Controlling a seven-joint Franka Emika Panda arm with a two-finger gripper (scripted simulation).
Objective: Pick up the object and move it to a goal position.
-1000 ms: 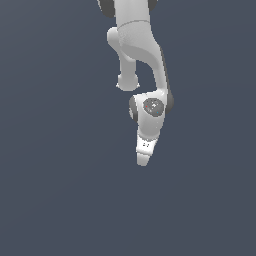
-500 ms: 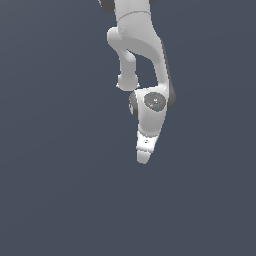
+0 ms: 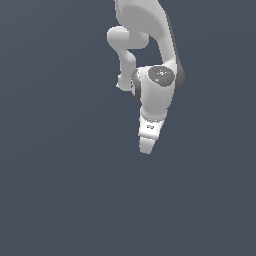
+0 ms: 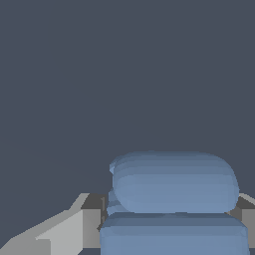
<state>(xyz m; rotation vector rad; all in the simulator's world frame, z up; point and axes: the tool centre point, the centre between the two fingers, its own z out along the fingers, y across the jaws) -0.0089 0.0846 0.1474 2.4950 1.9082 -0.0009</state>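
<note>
In the wrist view the object [image 4: 174,182], a lumpy light-blue blob, fills the space between my gripper's [image 4: 167,224] two grey fingers [image 4: 74,226]. The fingers press against its two sides, so the gripper is shut on it. In the exterior view the white hand points down and my gripper [image 3: 146,146] hangs over the plain dark floor. There the hand hides nearly all of the object. No goal marker shows in either view.
The white arm [image 3: 145,30] comes down from the top of the exterior view, with the wrist joint [image 3: 161,77] above the hand. Around it is only a uniform dark grey-blue ground.
The wrist joint has risen and shifted slightly toward the exterior view's right. The gripper tip has lifted a little, and the hand now hangs steeper.
</note>
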